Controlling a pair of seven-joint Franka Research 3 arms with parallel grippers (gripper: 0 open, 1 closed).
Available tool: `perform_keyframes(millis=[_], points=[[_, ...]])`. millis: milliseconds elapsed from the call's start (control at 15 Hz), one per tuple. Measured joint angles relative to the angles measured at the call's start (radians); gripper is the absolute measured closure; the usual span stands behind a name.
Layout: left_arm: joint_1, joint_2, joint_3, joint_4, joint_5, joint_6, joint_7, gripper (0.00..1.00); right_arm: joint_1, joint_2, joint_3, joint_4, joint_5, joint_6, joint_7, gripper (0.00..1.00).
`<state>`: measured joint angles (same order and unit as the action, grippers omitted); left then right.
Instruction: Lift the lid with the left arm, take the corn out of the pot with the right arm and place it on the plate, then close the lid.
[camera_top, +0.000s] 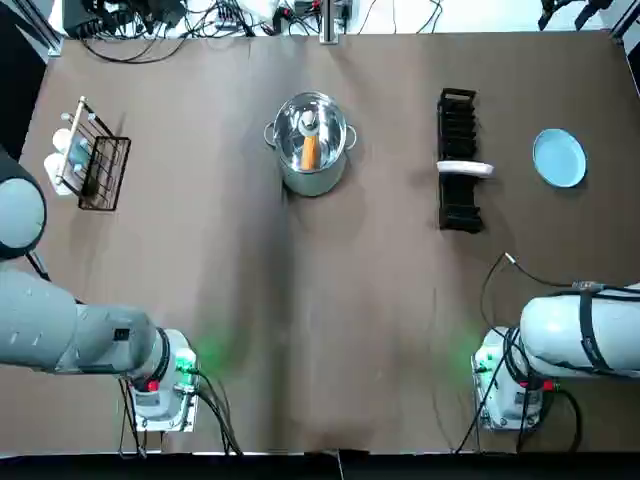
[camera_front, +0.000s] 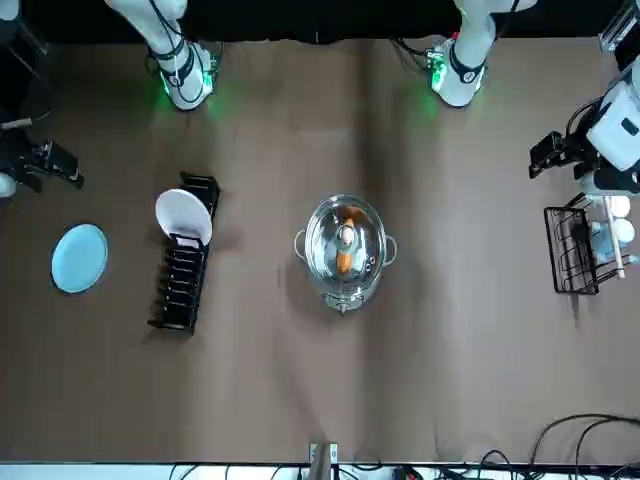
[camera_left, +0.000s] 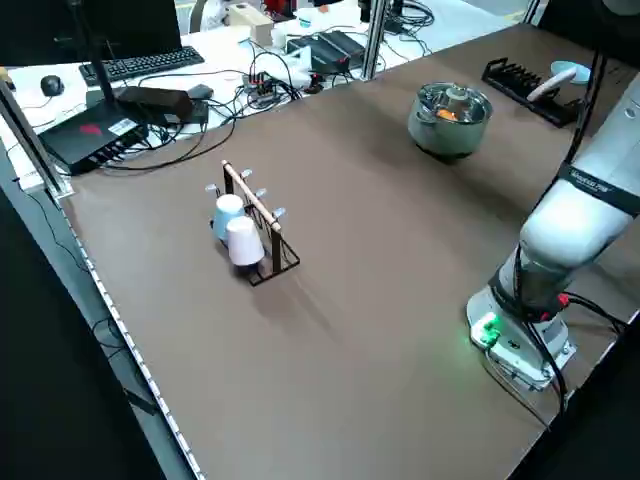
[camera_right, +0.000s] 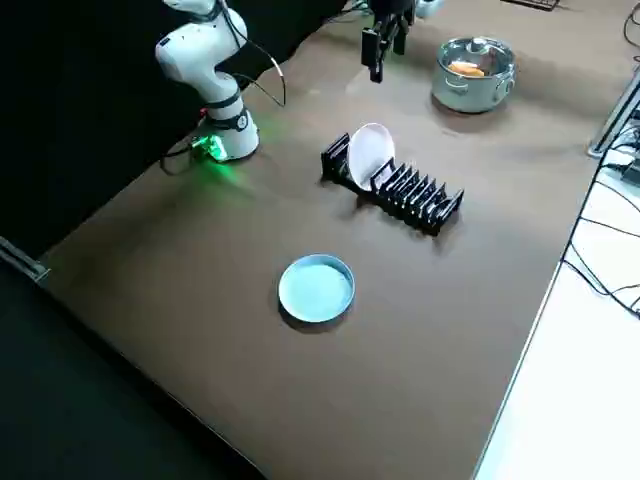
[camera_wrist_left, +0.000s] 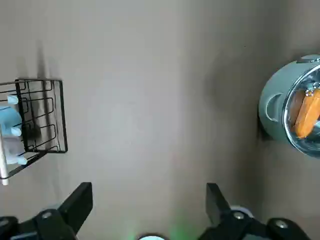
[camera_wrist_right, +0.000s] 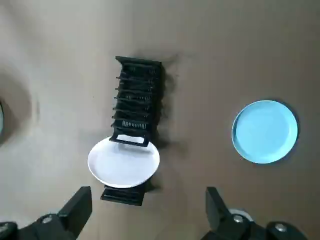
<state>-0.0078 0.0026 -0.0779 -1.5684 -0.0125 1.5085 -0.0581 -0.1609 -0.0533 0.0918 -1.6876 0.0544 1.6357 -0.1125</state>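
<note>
— what is seen around the pot (camera_top: 312, 183)?
— a brown table (camera_top: 330, 330) is seen under it. the left gripper (camera_wrist_left: 150, 190) is held raised well to the pot's left, its fingers spread apart with nothing between them. the right gripper (camera_wrist_right: 148, 192) is held raised well to the pot's right, likewise spread apart and empty.
— and what is laid out on either side?
— a black rack (camera_top: 458, 120) is set to the pot's right, with a white plate (camera_top: 465, 168) stood in it. a wire cup rack (camera_top: 100, 170) is found far to the pot's left. a blue plate (camera_top: 559, 157) is laid flat on the table, farther to the pot's right than the rack.
— where is the corn kept?
— the glass lid (camera_top: 325, 125) is seated on the pot, untouched by either gripper. the corn (camera_top: 310, 152) is seen through it, lying inside the pot.
</note>
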Motion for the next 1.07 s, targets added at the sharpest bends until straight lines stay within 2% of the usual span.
perform_keyframes(millis=[400,600,867,933,1067], points=[[-0.007,0.007,-0.004,-0.006,-0.002,0.001,-0.005,0.0,0.003,0.0,0.005,-0.016,0.0,0.006,0.0,0.0],[-0.053,0.04,-0.034,-0.011,-0.006,0.012,-0.015,0.0,0.004,-0.015,0.008,-0.046,0.0,0.04,0.0,0.0],[-0.174,0.166,-0.125,-0.026,-0.008,0.105,-0.064,0.0,0.024,-0.03,0.01,-0.074,0.0,0.046,0.0,0.0],[-0.277,0.254,-0.137,-0.029,-0.008,0.184,-0.148,0.0,0.029,-0.031,0.01,-0.079,0.0,0.052,0.0,0.0],[-0.361,0.336,-0.138,-0.028,-0.008,0.29,-0.233,0.0,0.029,-0.031,0.01,-0.079,0.0,0.054,0.0,0.0]])
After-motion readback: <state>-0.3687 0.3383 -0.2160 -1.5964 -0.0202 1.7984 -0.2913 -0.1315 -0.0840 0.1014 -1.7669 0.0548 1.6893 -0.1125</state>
